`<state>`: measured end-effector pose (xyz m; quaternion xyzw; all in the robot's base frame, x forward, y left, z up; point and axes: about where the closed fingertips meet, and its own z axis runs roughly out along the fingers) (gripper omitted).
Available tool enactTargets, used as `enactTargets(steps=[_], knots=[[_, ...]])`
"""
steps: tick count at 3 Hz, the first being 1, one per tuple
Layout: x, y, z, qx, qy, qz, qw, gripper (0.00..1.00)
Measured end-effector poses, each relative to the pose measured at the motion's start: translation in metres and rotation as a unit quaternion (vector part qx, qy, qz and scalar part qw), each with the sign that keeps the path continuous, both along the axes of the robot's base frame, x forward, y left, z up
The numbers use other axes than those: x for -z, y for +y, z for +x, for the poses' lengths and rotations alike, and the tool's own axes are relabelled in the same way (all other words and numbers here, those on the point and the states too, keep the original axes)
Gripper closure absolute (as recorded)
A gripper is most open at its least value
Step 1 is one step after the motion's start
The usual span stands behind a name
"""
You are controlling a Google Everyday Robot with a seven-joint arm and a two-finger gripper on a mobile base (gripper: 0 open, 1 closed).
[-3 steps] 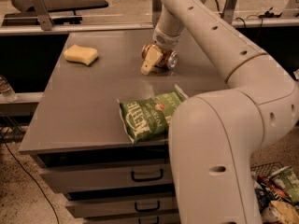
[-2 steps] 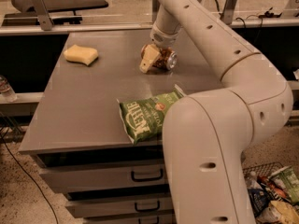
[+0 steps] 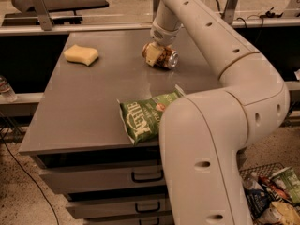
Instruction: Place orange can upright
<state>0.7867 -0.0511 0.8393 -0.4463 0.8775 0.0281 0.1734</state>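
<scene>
Though clamped in claw (image 3: 156,55), not upright yet: orange can (image 3: 166,59) on its side (silver end rightward), on or just over tabletop (image 3: 103,88), well behind chip bag (image 3: 143,121). Left: rotate vertical, set down, release.

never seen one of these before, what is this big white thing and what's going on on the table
The white thing is a robot arm. The single camera looks down past its bulky near segment; where the camera is mounted isn't known. At the arm's far end is the gripper, a two-finger clamp, closed on the orange can. The can is on its side, not upright, near the back of the grey table. Also on the table are a yellow sponge at back left and a green chip bag at the front edge. Drawers sit below.
</scene>
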Motion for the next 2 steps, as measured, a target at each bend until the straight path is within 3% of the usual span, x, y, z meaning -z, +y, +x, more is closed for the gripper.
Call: enactTargets(steps=[1, 2], knots=[[-0.044, 0.017, 0.002, -0.032, -0.047, -0.005, 0.9984, 1.0], [-0.098, 0.03, -0.001, -0.068, -0.111, 0.03, 0.9911, 1.0]])
